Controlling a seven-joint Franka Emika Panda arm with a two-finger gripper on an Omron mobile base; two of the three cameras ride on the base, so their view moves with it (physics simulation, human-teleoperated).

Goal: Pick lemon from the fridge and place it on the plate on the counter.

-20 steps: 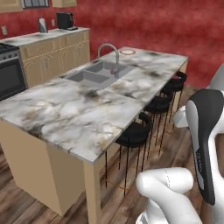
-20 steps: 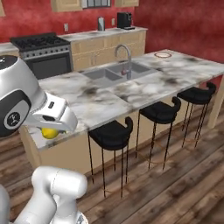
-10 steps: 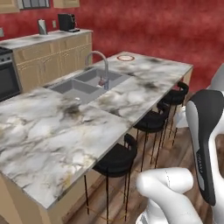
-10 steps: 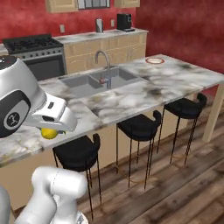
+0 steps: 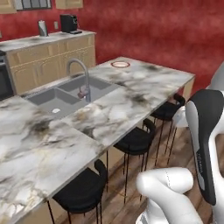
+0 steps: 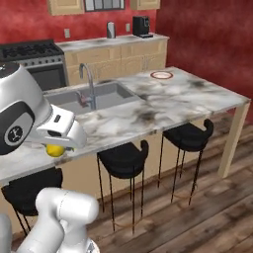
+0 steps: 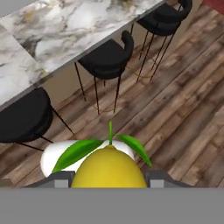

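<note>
Down at the bottom of the hand view, the tool [image 7: 109, 183] is clamped on the small bright yellow lemon with green leaves [image 7: 108, 168], its dark tips pressed against both sides of the fruit. Right base view, left edge: that same lemon [image 6: 55, 150] peeks out yellow under the white wrist, hanging just in front of the near edge of the tabletop. Below the fruit in the hand view, dark wood plank floor [image 7: 183, 109] and three black round bar stools [image 7: 109, 57] tucked under the overhang. Out across the long white-grey marble tabletop with dark veins [image 6: 163, 101], the grey double sink [image 6: 91, 95] with its arched tap [image 6: 87, 79] sits in the middle. Far end, upper centre of the left base view: the round white plate with a red-brown rim [image 5: 120, 64], lying flat on the marble, well apart from the lemon. Right base view has that plate [image 6: 161, 75] beyond the sink.
</note>
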